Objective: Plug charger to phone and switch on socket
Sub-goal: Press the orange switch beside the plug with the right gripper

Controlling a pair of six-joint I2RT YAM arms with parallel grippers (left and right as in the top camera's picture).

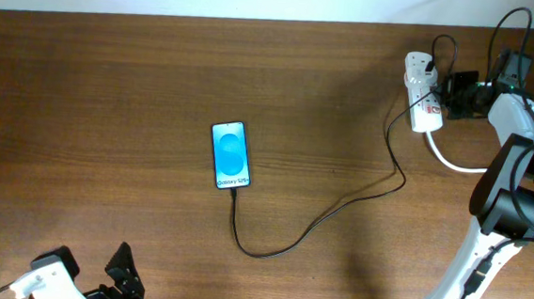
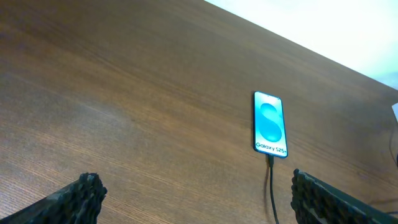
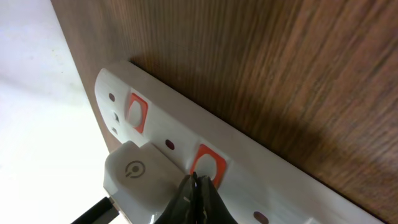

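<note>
Socket point(image 1: 420, 83) lay at the far right of the worktop point(image 1: 109, 110), a small white strip with its thick white cord point(image 1: 454, 164) looping off toward the right edge. The right claw point(image 3: 196, 181) had its fingers pressed together into a single point. In the right wrist view that point sat on, or just at, the near edge of a red switch point(image 3: 209, 167); whether it was bearing down could not be told. A second red switch point(image 3: 137, 113) lay further along the strip, and a white adapter block point(image 3: 134, 175) stood in the strip just beside the claw.

Such a strip looked like light, hollow plastic on smooth wood, so it would probably skate or tip under a sideways shove. A rocker that small was likely stiff and would click over. The sound approach seemed to be a push straight down on the raised half of the switch with the fingers together, taking no hold of the body at all. The heavy cord might anchor the strip a little.

The charger point(image 1: 318, 221), thin, black and limp, ran in a loose curve across the worktop from the strip to the phone point(image 1: 230, 154). It met the phone's near edge, apparently seated. The phone lay flat near the middle, screen lit blue. Slim and slick, it would slide at any tug on the cable.

The left claw point(image 2: 196, 190) hovered at the near left, fingers wide apart and holding nothing.
</note>
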